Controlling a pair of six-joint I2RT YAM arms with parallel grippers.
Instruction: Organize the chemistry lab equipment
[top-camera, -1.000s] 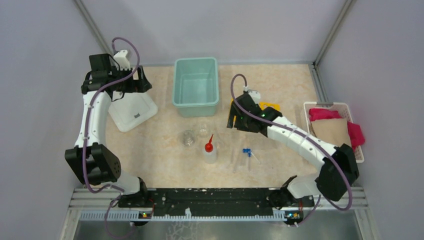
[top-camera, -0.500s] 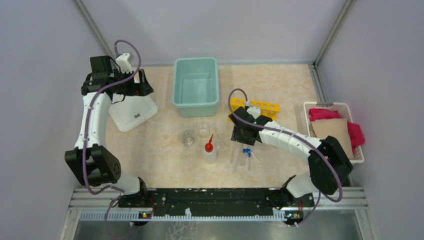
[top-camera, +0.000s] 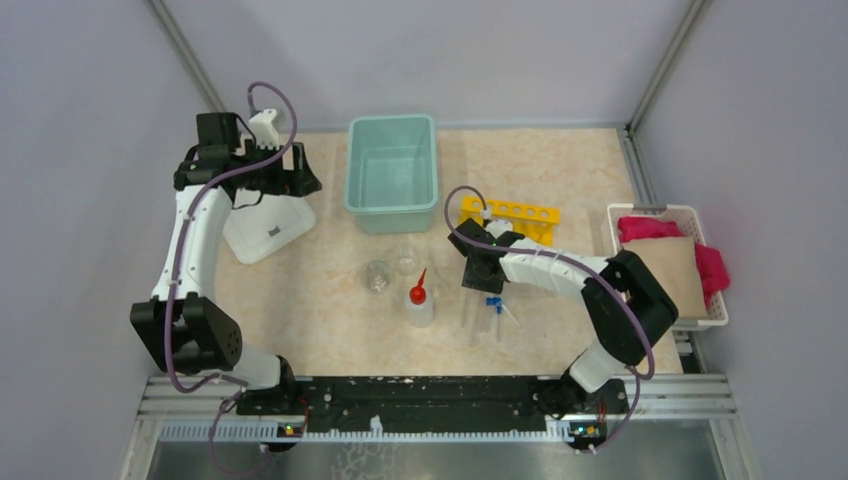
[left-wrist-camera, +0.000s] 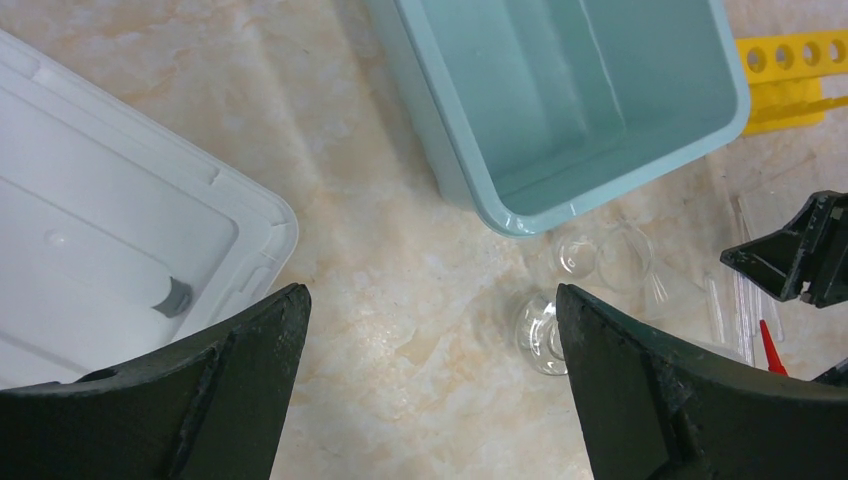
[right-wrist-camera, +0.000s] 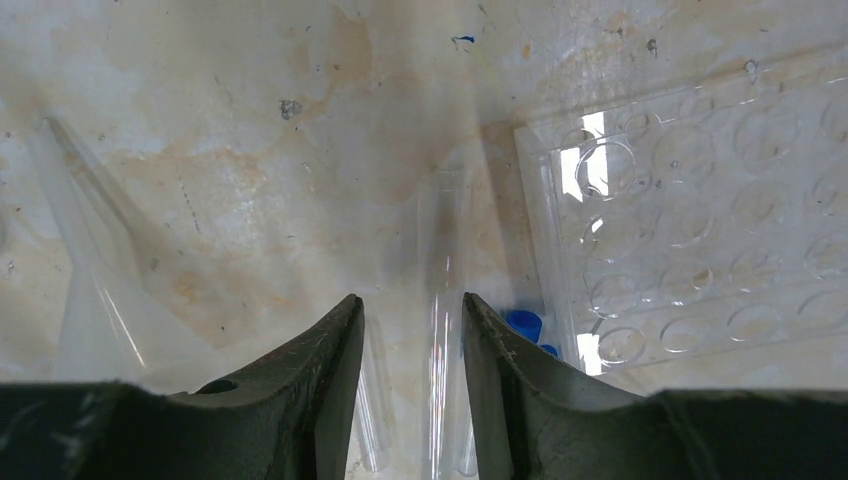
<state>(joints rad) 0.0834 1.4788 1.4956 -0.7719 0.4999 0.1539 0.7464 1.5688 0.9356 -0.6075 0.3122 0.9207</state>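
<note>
In the wrist view we saw the right gripper (right-wrist-camera: 410, 305) parted by a narrow gap, with one of the tubes (right-wrist-camera: 442, 250) running through that gap; whether the fingers (right-wrist-camera: 330, 380) touched it we could not tell. From above, the tubes lay at 5 o'clock of that gripper and the rack (top-camera: 510, 213) at its 1 o'clock. The bottle (top-camera: 420, 303) stood at 9 o'clock of the tubes, with the two cups (top-camera: 378, 275) at its 11 o'clock, near the bin (top-camera: 355, 170). The left gripper (left-wrist-camera: 430, 292) hung spread wide and held nothing, between the white lid (left-wrist-camera: 100, 230) and the bin.
</note>
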